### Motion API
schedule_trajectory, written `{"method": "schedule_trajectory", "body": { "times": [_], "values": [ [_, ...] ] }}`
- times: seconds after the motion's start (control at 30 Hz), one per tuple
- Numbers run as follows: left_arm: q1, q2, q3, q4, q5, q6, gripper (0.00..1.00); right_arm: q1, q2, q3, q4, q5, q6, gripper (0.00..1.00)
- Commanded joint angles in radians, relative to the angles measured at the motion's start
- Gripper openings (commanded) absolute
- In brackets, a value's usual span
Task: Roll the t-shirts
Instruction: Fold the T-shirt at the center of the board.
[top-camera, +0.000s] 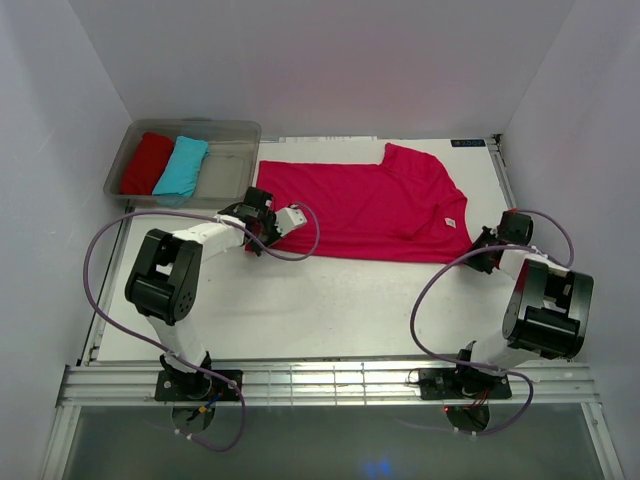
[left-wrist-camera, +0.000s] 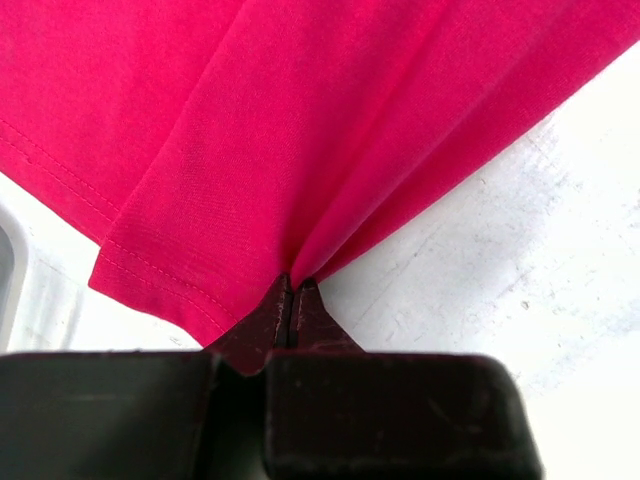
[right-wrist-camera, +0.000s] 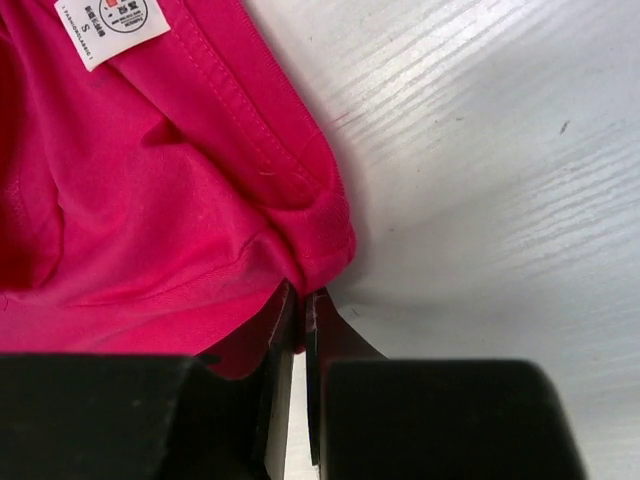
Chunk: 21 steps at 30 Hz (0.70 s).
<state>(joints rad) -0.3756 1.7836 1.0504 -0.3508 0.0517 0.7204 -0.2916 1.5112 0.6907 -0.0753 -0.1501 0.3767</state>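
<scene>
Magenta-pink cloth, the pink t-shirt (top-camera: 370, 205), lies spread across the far half of the bench (top-camera: 330, 300). Its hem end is just beside the clear bin (top-camera: 236, 128), and its collar end is near the right edge. One sleeve points toward the far edge.

Left gripper (left-wrist-camera: 291, 290): jaws pressed together on a pinch of the shirt at its near-left corner, beside the stitched hem. The cloth fans out from the fingertips in taut folds.

Right gripper (right-wrist-camera: 300, 296): jaws drawn together, with only a thin slit between them, on the folded seam edge of the shirt at its near-right corner. A white size label (right-wrist-camera: 112, 25) sits on the cloth just beyond this grip.

The clear bin stands at the far-left corner of the bench. It holds a rolled red t-shirt (top-camera: 147, 163) and a rolled turquoise t-shirt (top-camera: 181, 166), side by side and touching.
</scene>
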Motion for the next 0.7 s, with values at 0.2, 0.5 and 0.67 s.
{"method": "schedule_trajectory", "body": {
  "times": [0.2, 0.5, 0.67],
  "values": [
    [-0.005, -0.22, -0.035, -0.267, -0.02, -0.096, 0.0, -0.023, -0.282, -0.09, -0.181, 0.06, 0.013, 0.08],
    [-0.106, -0.57, -0.303, -0.404, 0.111, -0.119, 0.0, -0.035, -0.572, -0.212, -0.389, 0.179, 0.089, 0.08],
    [-0.12, -0.647, -0.316, -0.479, 0.117, -0.11, 0.0, -0.037, -0.631, -0.235, -0.44, 0.122, 0.198, 0.08]
  ]
}}
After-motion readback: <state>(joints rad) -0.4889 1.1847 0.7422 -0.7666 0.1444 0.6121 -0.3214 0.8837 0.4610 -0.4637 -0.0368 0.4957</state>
